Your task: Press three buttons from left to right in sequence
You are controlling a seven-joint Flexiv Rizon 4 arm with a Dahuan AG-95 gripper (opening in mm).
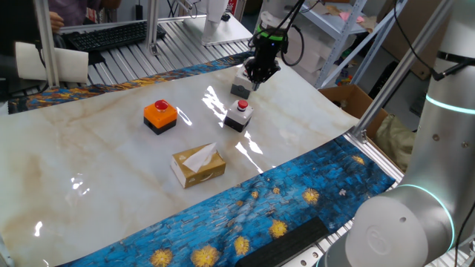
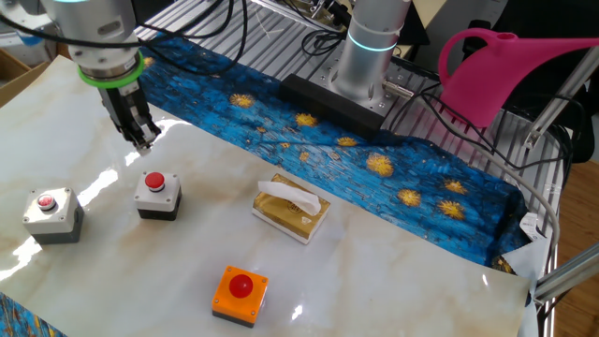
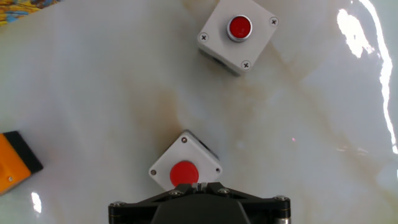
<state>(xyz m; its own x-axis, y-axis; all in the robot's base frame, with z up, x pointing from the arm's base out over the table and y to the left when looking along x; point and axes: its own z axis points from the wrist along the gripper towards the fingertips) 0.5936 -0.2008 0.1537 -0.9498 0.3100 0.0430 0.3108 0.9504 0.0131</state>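
Note:
Three buttons with red caps stand on the marble table. The orange button (image 1: 159,115) is on the left and also shows in the other fixed view (image 2: 240,292) and at the hand view's left edge (image 3: 12,165). The middle grey-white button (image 1: 239,115) (image 2: 157,195) lies just ahead of the fingertips in the hand view (image 3: 185,169). The third grey-white button (image 1: 240,89) (image 2: 53,213) (image 3: 238,34) lies farther on. My gripper (image 3: 198,185) (image 1: 258,78) (image 2: 142,140) hovers above the table by the middle button. Its fingertips touch each other and hold nothing.
A tan tissue box (image 1: 198,165) (image 2: 291,208) lies in front of the buttons. A blue patterned cloth (image 1: 297,200) covers the table's near edge. A pink watering can (image 2: 505,65) and the arm's base (image 2: 365,65) stand off the marble.

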